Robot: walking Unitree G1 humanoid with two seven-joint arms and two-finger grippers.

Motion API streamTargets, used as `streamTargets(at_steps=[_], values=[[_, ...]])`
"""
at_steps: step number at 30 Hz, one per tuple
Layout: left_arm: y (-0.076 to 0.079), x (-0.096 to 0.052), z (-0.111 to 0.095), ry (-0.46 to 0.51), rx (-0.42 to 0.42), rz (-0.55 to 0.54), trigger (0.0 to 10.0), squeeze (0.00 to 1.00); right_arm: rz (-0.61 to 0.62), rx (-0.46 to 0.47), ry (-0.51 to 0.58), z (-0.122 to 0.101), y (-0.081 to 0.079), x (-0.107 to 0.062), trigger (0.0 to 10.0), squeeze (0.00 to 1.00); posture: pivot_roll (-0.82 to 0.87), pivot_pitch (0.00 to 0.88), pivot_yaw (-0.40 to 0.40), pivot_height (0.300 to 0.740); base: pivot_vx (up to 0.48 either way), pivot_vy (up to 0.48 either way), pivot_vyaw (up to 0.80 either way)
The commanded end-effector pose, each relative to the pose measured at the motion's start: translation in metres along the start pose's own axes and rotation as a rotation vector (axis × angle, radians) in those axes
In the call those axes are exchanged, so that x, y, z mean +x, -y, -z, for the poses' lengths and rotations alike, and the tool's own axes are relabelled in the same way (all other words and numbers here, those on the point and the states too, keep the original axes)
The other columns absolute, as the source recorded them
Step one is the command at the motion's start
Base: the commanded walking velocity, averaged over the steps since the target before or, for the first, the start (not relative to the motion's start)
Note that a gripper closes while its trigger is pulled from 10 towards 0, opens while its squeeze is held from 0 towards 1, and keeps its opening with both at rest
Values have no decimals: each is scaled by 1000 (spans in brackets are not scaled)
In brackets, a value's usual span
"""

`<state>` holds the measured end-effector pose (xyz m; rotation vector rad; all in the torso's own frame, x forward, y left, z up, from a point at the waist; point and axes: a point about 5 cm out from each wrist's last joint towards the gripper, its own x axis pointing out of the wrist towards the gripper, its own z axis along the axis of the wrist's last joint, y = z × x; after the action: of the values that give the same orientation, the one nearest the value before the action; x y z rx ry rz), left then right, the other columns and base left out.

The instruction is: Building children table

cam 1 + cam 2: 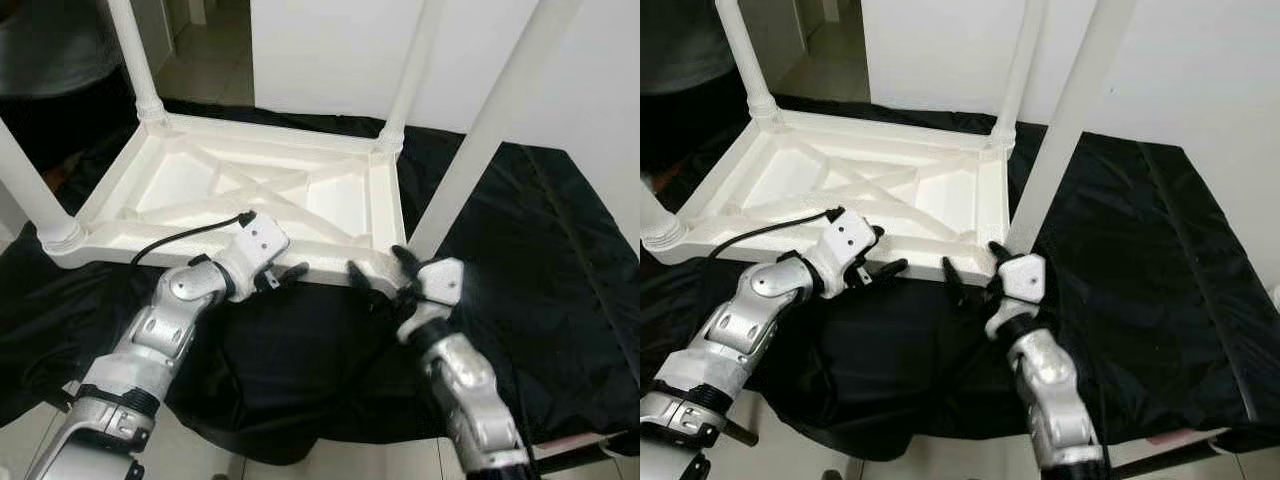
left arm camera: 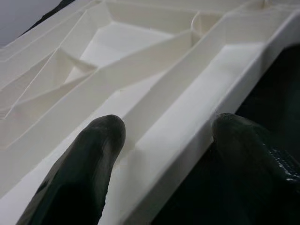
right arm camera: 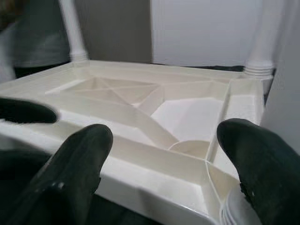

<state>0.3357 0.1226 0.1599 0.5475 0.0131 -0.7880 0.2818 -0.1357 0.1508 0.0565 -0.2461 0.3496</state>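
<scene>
Lying upside down on a black cloth [image 1: 560, 250], white plastic children's table [image 1: 250, 190], legs up. Looks light, stiff, smooth. Left gripper [image 1: 283, 275] and right gripper [image 1: 380, 272], both spread wide, straddling the near rim, best hold there.

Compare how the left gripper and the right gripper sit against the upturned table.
The left gripper straddles the near rim of the white table mid-edge, one finger inside and one outside; the right gripper sits at the near right corner, by the leg there. The left arm reaches in from the side; the right comes up from below. Both are open.
</scene>
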Motion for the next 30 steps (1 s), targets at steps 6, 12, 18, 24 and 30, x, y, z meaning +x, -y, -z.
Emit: streamTargets(at_steps=[6, 12, 18, 24, 30], values=[[-12, -2, 11, -57, 62, -109, 10000, 0, 224, -10, -5, 0, 46, -7, 10000, 0, 33, 68, -34, 740, 0, 0, 0], [-15, 0, 16, -90, 73, -105, 10000, 0, 276, -35, -18, 2, 58, -10, 10000, 0, 25, 68, -25, 740, 0, 0, 0], [-21, 4, 21, -131, 73, -101, 10000, 0, 280, -26, -15, 2, 62, -13, 10000, 0, 15, 73, -14, 740, 0, 0, 0], [-24, 5, 26, -164, 43, -55, 10000, 0, 228, -7, -5, 2, 47, -9, 10000, 0, 10, 73, -5, 740, 0, 0, 0], [-23, 5, 27, -159, -16, 23, 7961, 0, 207, 9, -3, 5, 38, -7, 10000, 0, 10, 70, 2, 740, 0, 0, 0]])
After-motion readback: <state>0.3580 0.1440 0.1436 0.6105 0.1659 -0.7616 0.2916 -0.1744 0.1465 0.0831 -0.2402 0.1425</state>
